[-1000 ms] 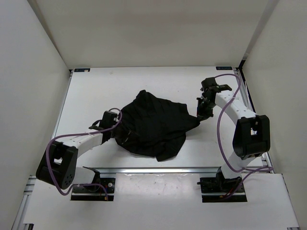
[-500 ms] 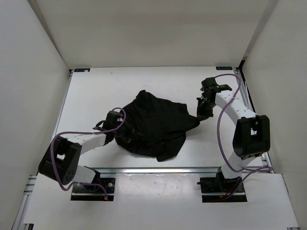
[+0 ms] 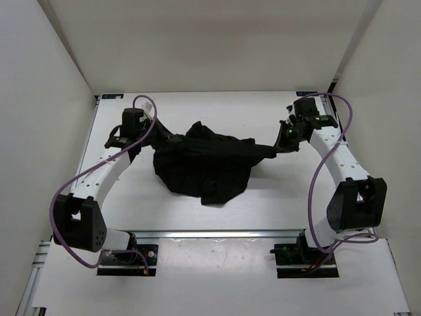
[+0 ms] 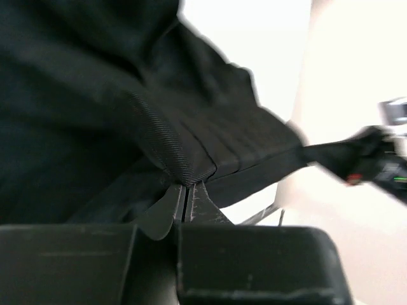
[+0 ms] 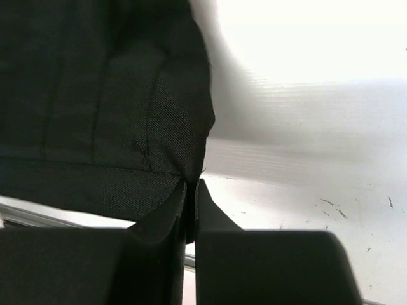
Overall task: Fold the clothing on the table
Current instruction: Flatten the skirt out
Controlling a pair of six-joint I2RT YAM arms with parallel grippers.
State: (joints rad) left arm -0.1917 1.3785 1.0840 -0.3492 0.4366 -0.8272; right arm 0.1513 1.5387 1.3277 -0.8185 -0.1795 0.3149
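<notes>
Well, walls [image 3: 197, 46]: white, standing on three sides of the table.
Table [image 3: 217, 112]: white and flat. It has a shiny metal rail [image 3: 217, 232] along the edge next to my bases.
Clothing [image 3: 204, 168]: black and soft, in the middle of the table. A stretch across its middle is pulled out sideways, from my left gripper over to my right gripper. Some cloth lies beyond it, and the rest is bunched up and droops toward my bases, with the low part on the table. In my left wrist view I can see thin creases in the cloth [image 4: 191, 133].
Left arm [image 3: 99, 174]: white, reaching up the left side of the table and bending in toward the cloth.
Right arm [image 3: 342, 155]: white, reaching up the right side and bending in toward the cloth.
Cables [image 3: 148, 105]: purple, looping along both of my arms.
Left gripper [image 3: 161, 136]: at the left end of the cloth. My jaws are squeezed tight on a fold of it, with the two tips [image 4: 186, 194] almost touching and the cloth pinched between them.
Right gripper [image 3: 281, 146]: at the right end of the cloth. My jaws are squeezed tight on a corner of it too, and my wrist view shows the cloth caught right at the tips [image 5: 191, 185].
Between my grippers: a taut stretch of the cloth runs straight across, from one gripper to the other.
</notes>
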